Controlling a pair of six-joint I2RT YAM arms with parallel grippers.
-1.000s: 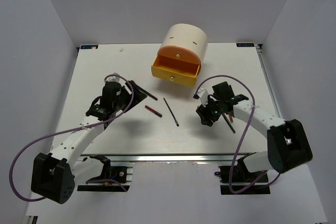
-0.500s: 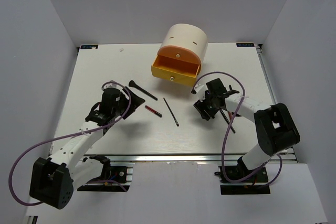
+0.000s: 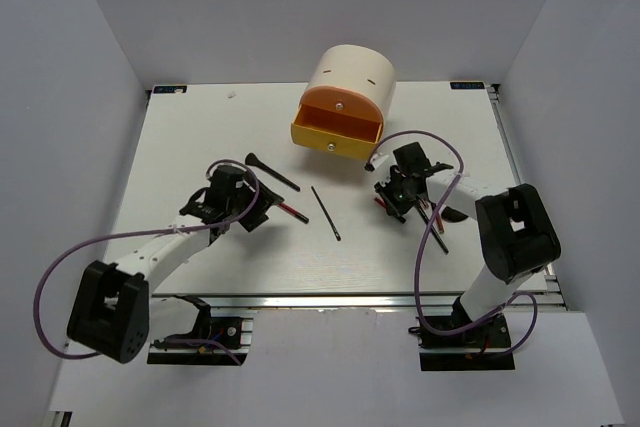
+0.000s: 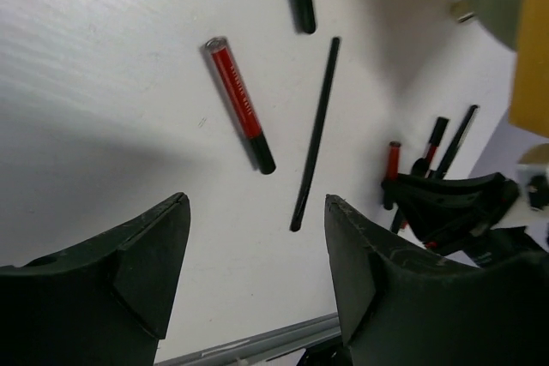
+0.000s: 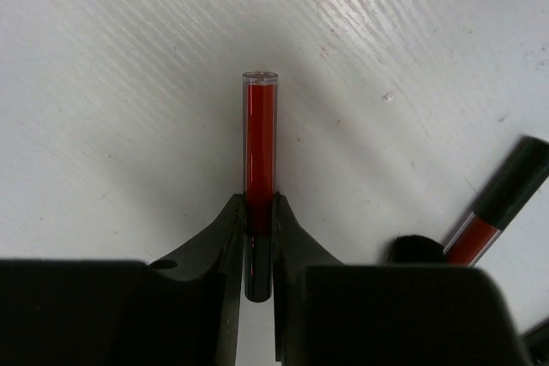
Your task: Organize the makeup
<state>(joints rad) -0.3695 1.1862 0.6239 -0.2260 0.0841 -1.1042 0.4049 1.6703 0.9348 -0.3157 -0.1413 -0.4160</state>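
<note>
— So, what has the right gripper (image 5: pixel 257 212) got?

— Its two fingers are pinched onto a red-and-black stick (image 5: pixel 259 126). They grip it near the dark end, and the clear-tipped red end pokes out ahead of them. That is in front of the cream case (image 3: pixel 350 72), a little right of its open orange drawer (image 3: pixel 337 129).

— Is it off the table (image 3: pixel 200 127)?

— I cannot tell from either view.

— Anything near it?

— A second red-and-black stick (image 5: pixel 502 207) lies just to one side, apart from the fingers. Other dark sticks are bunched there, too small to sort out.

— And the left gripper (image 4: pixel 256 205)?

— Its jaws are spread wide with nothing between them. It sits low over the table, in front of the case and off to its left.

— What lies by it?

— A third red-and-black stick (image 4: pixel 238 100) lies just ahead of the fingers, not touching them. Beside that, in front of the drawer, a slim black stick (image 4: pixel 316 130) lies on its own. A black brush (image 3: pixel 272 172) lies closer to the case, left of the drawer, on a slant.
</note>
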